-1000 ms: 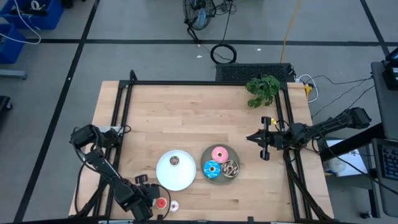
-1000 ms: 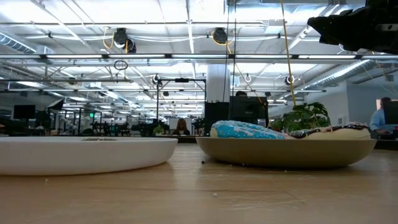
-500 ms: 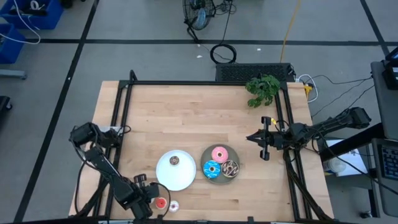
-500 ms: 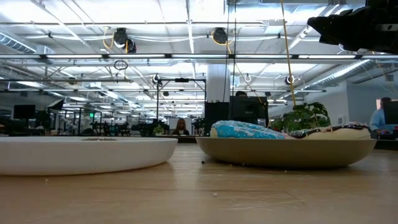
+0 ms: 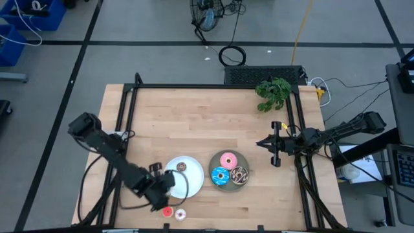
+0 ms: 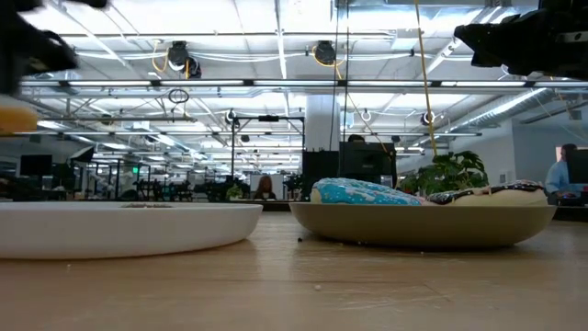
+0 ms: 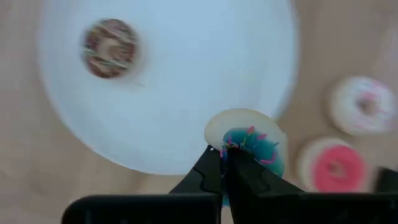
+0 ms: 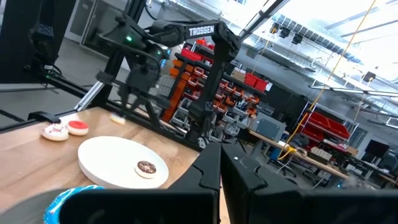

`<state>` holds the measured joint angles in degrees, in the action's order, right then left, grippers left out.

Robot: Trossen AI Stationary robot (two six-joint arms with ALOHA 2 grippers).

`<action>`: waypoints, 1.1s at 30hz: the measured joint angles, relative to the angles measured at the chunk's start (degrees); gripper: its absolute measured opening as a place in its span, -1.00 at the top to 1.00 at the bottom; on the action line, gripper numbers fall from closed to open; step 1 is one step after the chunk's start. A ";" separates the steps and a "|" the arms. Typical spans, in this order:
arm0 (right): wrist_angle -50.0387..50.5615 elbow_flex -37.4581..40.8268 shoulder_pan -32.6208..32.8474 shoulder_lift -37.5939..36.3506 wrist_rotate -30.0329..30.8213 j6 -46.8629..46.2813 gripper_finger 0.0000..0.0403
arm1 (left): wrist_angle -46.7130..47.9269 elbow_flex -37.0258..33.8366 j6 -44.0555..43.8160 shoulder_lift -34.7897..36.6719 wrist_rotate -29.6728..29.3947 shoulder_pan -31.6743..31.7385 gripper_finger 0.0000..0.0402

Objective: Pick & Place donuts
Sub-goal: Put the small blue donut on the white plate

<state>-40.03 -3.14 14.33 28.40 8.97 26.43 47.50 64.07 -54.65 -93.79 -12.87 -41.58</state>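
Nearest the front edge of the tabletop, left of its middle, lie the tiny red donut [image 5: 167, 211] and the tiny white donut [image 5: 180, 213], just beside each other on bare wood; they look like stock waiting their turn.

Just behind them the left gripper [image 7: 225, 152] hangs over the front rim of the white plate [image 5: 191, 183], its fingers pressed in on the tiny blue donut [image 7: 250, 144]. They pinch the ring by its edge, so it hangs below the tips. That grip suits a ring this small, since a pinch across the whole ring would have little to bite on. By the look of it, the carry ends at this plate, and the release will need to be low and gentle (a toy ring dropped on edge could roll off).

Farther in on the same plate sits the tiny brown donut [image 5: 182, 167], lying flat toward the plate's far side, which leaves room at the front.

To the right, just beside the white plate, the grey plate [image 5: 211, 164] holds the pink donut [image 5: 228, 160], the blue sprinkled donut [image 5: 220, 175] and the dark brown drizzled donut [image 5: 240, 175]. The sorting seems to run by size.

Toward the right edge the right gripper [image 8: 221, 149] waits above the table, fingers pressed together on nothing, well clear of the plates.

A plant [image 5: 273, 92] stands at the far right corner.
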 joint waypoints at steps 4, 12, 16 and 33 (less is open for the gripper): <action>0.14 -0.02 0.00 0.01 -0.02 -0.24 1.00 | 2.97 0.09 4.26 -1.08 0.82 5.47 0.92; 0.88 0.00 0.00 -0.02 -0.02 -0.24 1.00 | 2.30 0.18 9.19 -2.32 1.03 12.43 0.94; 1.43 0.00 0.00 0.04 -0.02 -0.26 1.00 | 1.93 0.10 10.91 -4.65 3.61 12.69 0.94; 1.27 0.00 0.00 0.13 0.13 -0.26 1.00 | -2.99 0.13 14.26 -9.78 7.77 12.22 0.90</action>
<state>-38.76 -3.14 14.33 28.53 9.10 26.17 44.52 64.20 -40.39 -103.57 -5.10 -29.36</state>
